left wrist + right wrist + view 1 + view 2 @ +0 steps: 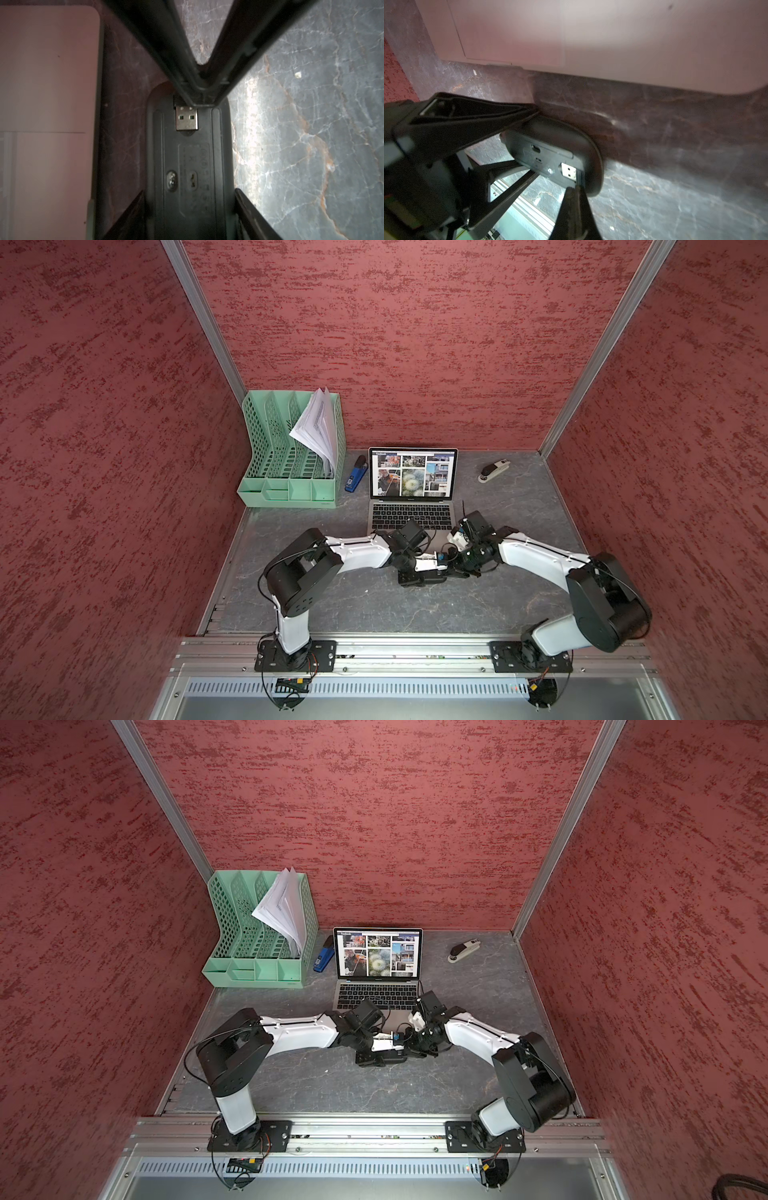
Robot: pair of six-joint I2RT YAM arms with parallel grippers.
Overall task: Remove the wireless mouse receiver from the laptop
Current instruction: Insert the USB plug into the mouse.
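Both arms are wearing smooth white shells over their long links, the left arm (357,551) and the right arm (536,552) alike, with bulky black joint housings (299,572) bulging between them. Small dark screws are dotting the white covers and the round housing faces. Thin black cables (266,568) are looping outside the joints. Each base is ending in a black bolted plate (295,655), with red and black wires (311,672) trailing beneath. A blue patch (441,558) is showing at the left wrist. The left gripper (536,142) is carrying matt black fingers (477,112) moulded as hollow triangular frames.
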